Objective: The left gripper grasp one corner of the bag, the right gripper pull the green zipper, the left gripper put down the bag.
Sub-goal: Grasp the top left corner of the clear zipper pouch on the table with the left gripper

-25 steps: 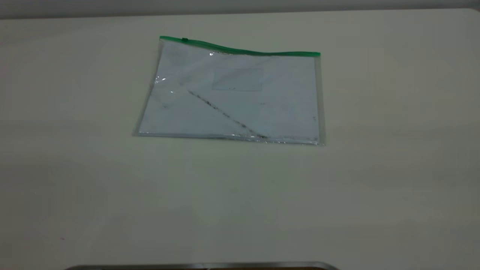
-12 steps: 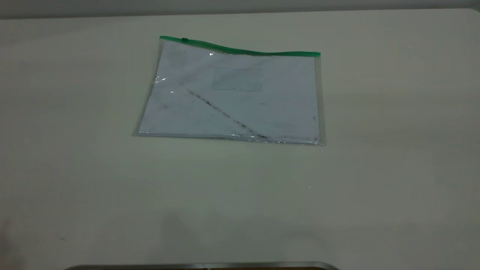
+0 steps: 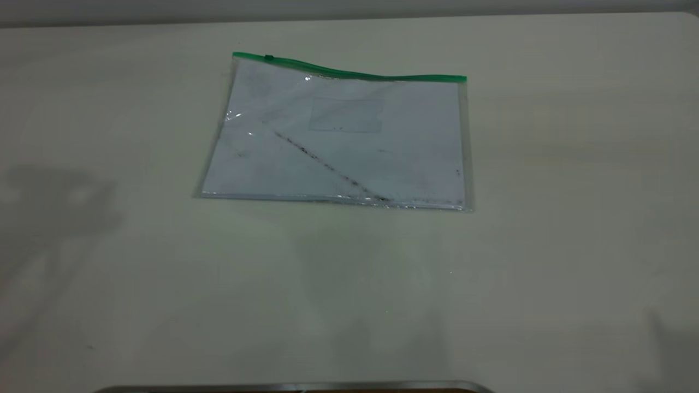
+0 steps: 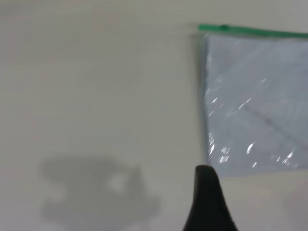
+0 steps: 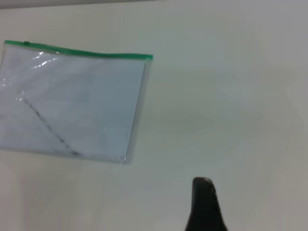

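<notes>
Bring the left gripper [image 4: 208,192], grip unclear, low to the bag [image 3: 338,136] corner by the green zipper [image 3: 349,71], then pinch gently.

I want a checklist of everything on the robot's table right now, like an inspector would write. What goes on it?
Surface: pale table, with soft shadows at its left and near side.
Job's things: the bag lies flat, a white sheet inside and a dark slanting line across it. The green zipper runs along its far edge, with the slider near the left end. Nothing touches the bag.
Clutter: nothing seen.
Grippers: the left gripper hangs high, short of the bag's near left corner, off it; the right gripper hangs over bare table to the bag's right. Only one dark tip of each shows.
Cables: nothing seen.
Surroundings: a grey wall strip behind the table.
</notes>
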You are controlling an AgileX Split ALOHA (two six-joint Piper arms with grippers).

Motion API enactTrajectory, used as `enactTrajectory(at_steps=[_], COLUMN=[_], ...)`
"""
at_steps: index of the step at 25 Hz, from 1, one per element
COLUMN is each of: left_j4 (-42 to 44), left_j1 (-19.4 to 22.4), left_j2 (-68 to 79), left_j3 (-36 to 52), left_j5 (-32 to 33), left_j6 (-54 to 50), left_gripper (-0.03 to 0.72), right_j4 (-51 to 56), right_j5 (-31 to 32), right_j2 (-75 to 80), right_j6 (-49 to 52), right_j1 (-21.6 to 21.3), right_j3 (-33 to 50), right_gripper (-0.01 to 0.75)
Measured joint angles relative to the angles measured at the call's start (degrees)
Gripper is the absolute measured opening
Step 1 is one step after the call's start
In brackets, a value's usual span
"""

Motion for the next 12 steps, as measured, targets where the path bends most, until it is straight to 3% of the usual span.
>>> enactTrajectory(at_steps=[12], left_j4=[-18.22], left_j1=[0.00], left_j2=[33.05], left_j3=[-17.78], left_j5=[0.21], left_j6=[25.61], left_gripper=[0.577], right_j4=[0.41], right_j5=[-11.63], right_j2=[15.27], right_j6=[-4.48], right_j1=[0.00], right_j3=[0.00], right_gripper=[0.576])
